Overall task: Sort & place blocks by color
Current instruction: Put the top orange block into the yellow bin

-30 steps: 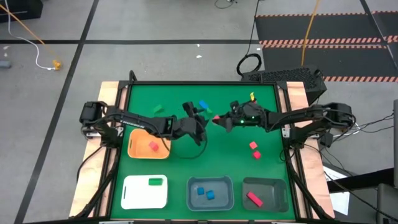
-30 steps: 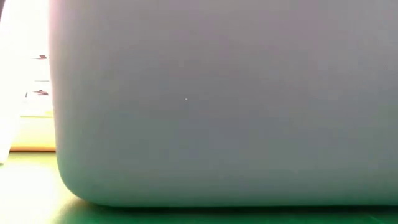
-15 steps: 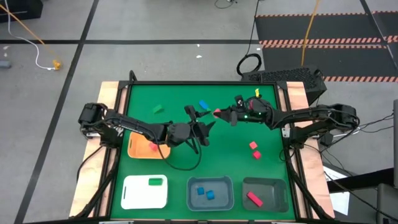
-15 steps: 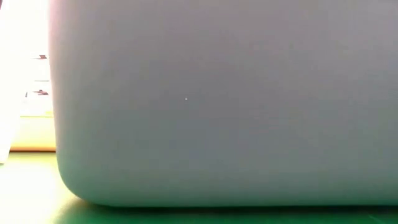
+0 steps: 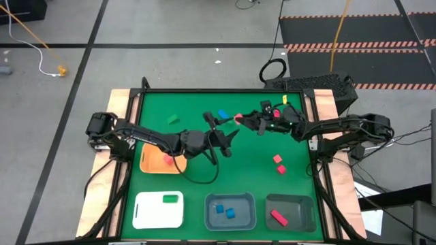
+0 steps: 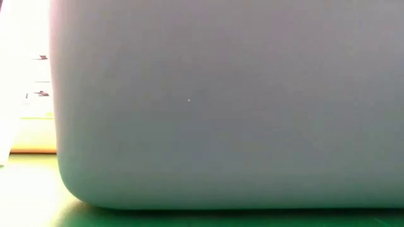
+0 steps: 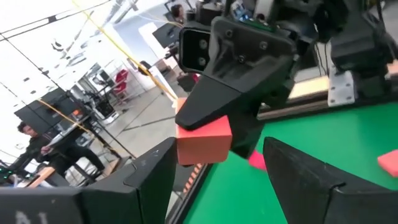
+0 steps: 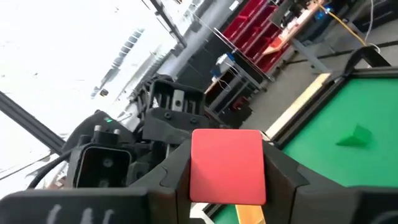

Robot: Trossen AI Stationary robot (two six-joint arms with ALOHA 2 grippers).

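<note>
While right claw (image 5: 240,120) grips one red block (image 8: 227,166)

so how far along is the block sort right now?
Done: one green block on the white tray, two blue in the blue-grey tray, one red in the dark grey tray, one red in the orange tray.
In hand: right gripper holds a red block mid-table, facing the open left gripper.
Left: two loose green blocks, blue block, three red blocks.
</note>
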